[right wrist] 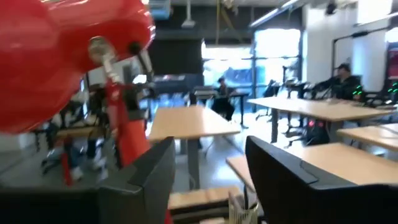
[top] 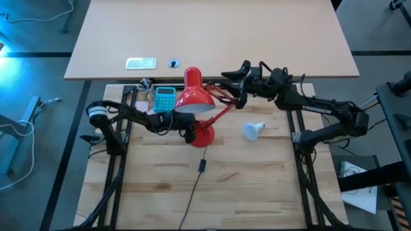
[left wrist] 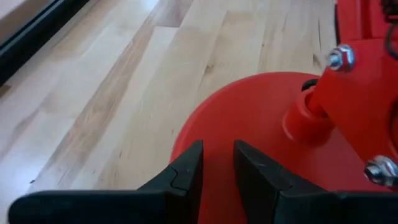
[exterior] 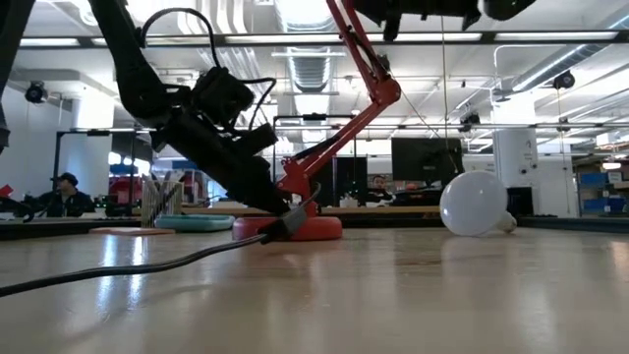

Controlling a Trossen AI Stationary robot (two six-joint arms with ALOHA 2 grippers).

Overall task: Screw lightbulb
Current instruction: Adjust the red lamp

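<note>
The wooden tabletop (top: 257, 186) carries everything, and a second, paler desk (top: 212, 38) stands beyond its far edge. Largest on the tabletop is the red desk lamp (top: 196, 96), set left of the middle toward the far edge: its round base (top: 204, 135) sits flat on the wood, its jointed arm (exterior: 364, 103) climbs from there, and the cone shade (top: 193, 97) hangs over the far side of the base. A black cord (top: 196, 183) runs from the base toward the near edge.

The left arm reaches in from the left edge, and the left gripper (left wrist: 216, 163) sits low at the lamp base; its fingers stand a narrow gap apart over the red rim, and whether they pinch the rim cannot be told. The right arm comes from the right edge, and the right gripper (right wrist: 208, 177) is raised up at the lamp's upper arm, just behind the shade, fingers spread wide and holding nothing.

The lightbulb (top: 252, 130) lies on its side on the bare wood right of the lamp base, apart from it and from both grippers, its neck pointing toward the right edge.

A turquoise calculator (top: 165, 99) lies near the far edge, just left of the shade.
</note>
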